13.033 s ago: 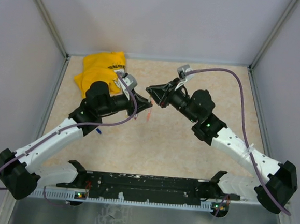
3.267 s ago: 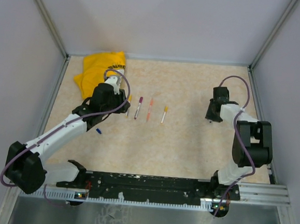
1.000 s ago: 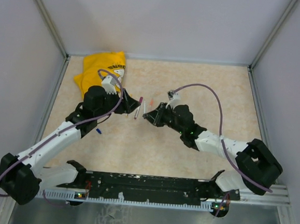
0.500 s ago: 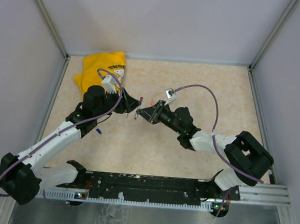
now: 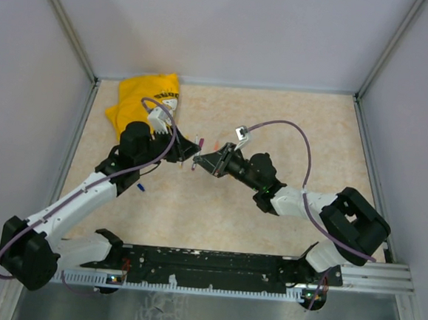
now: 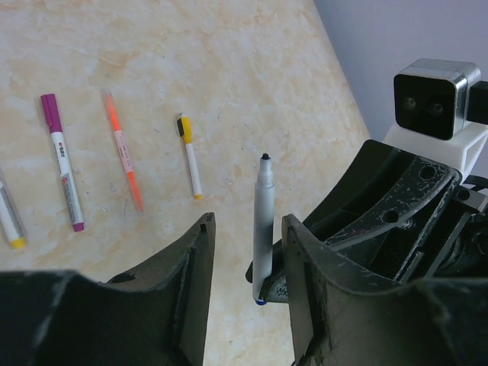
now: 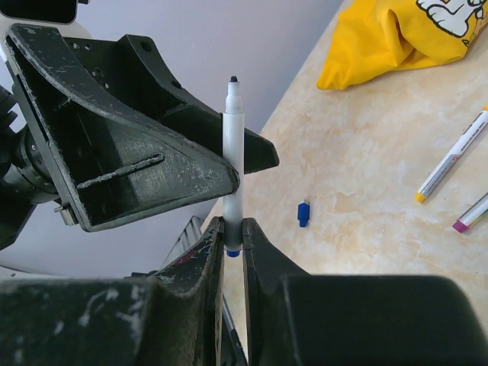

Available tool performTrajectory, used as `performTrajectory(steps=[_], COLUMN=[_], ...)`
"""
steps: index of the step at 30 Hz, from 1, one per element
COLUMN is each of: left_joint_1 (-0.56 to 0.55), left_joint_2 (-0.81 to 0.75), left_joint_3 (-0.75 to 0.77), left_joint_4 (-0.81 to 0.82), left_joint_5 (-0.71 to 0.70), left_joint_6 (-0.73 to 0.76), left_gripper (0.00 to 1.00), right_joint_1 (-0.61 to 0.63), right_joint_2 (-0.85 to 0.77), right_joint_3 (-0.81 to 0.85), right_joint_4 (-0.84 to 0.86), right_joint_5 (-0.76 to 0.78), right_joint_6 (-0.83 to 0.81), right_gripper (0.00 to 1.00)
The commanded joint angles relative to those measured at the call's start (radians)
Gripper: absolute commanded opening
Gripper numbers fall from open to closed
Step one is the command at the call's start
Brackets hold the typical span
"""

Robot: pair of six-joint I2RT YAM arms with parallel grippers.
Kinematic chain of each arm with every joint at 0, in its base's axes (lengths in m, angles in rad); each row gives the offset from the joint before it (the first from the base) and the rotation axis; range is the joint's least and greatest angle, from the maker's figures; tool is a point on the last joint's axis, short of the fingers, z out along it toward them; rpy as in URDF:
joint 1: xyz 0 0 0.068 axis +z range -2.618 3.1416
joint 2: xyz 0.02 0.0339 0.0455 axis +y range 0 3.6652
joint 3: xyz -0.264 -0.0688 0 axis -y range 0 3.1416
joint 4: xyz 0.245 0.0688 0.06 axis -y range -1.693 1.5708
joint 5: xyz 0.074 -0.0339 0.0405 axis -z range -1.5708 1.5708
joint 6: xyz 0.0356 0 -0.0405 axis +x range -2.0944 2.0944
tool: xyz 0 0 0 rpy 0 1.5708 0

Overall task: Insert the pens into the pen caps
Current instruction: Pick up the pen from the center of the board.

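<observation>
The right gripper [image 5: 208, 162], pinching a slim white plastic pen [image 6: 263, 221] with a dark tip and a blue end, is holding still, keeping the pen in between the fingers of the left gripper [image 5: 192, 149]. The left gripper's jaws are narrowing around the barrel, with a gap showing on one side.

A pen [image 6: 262, 221] is standing between the fingers of the left gripper [image 6: 249, 229], its base sitting in the right gripper [image 7: 232, 226]; other pens [image 6: 63, 171] are lying beyond.
</observation>
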Motion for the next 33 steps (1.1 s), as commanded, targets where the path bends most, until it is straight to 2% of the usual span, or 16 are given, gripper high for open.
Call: performTrajectory(steps=[1, 7, 33], left_joint_1=[0.002, 0.002, 0.001], left_joint_2=[0.008, 0.011, 0.032], left_joint_3=[0.016, 0.011, -0.001], left_joint_4=[0.053, 0.077, 0.080], left_joint_5=[0.044, 0.066, 0.112], left_joint_6=[-0.004, -0.003, 0.009], left_gripper=[0.44, 0.39, 0.38], right_joint_1=[0.011, 0.011, 0.010], right_joint_2=[0.003, 0.004, -0.052], right_joint_3=[0.051, 0.050, -0.005], right_joint_4=[0.084, 0.092, 0.119], right_joint_5=[0.003, 0.015, 0.103], right_joint_6=[-0.024, -0.024, -0.059], right_gripper=[0.00, 0.00, 0.02])
